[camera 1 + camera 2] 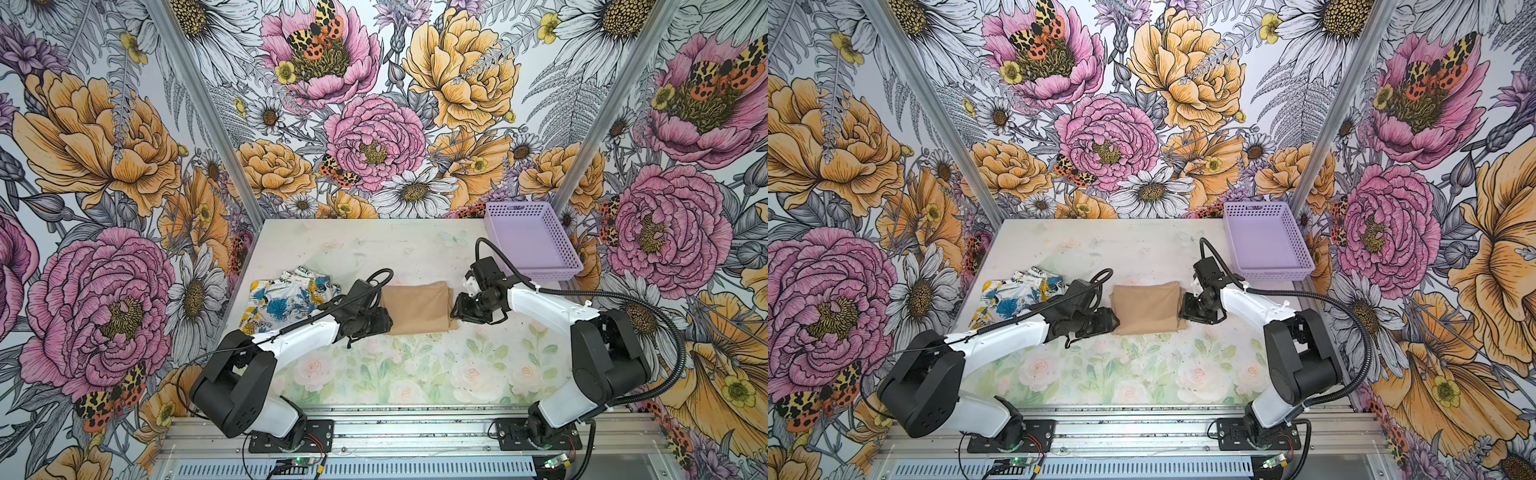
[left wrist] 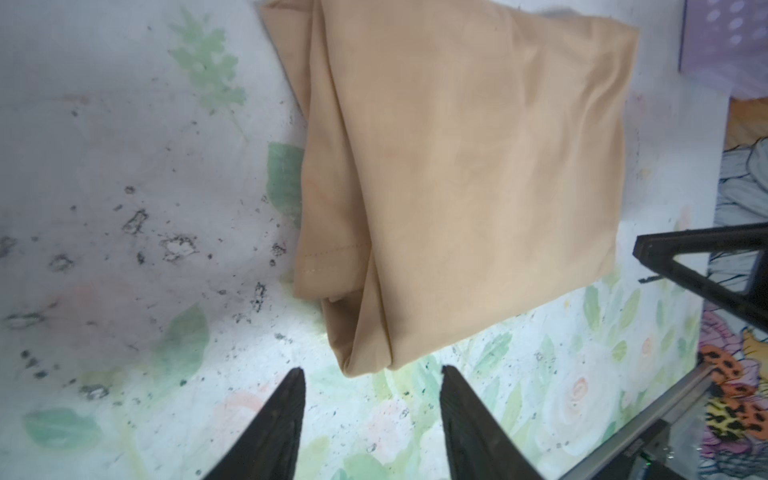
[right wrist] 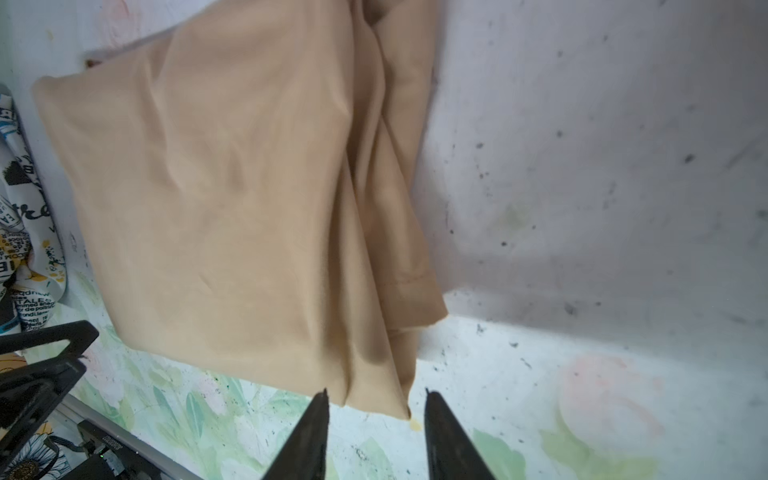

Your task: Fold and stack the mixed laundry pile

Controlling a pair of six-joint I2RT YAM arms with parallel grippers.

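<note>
Nearest the lens, the left gripper (image 2: 370,376) holds its black fingers apart on nothing, just short of a tan corner. Leftmost lies the crumpled white garment with blue and yellow patches (image 1: 286,299). At centre is the folded plain tan-beige garment (image 1: 417,307), probably light, limp and slippery; pinch its layered corners. Right gripper (image 3: 374,395), fingers also apart, straddles the opposite corner. Lavender perforated plastic basket (image 1: 536,272) stands well apart, obstructing nothing.

Tan garment (image 1: 417,307) is presenting as smooth, matt cloth with soft creases. Printed garment (image 1: 286,297) is reading as thin cloth. Basket (image 1: 555,274) is showing perforated plastic. Table (image 1: 374,249) is looking matt, scuffed, speckled.
</note>
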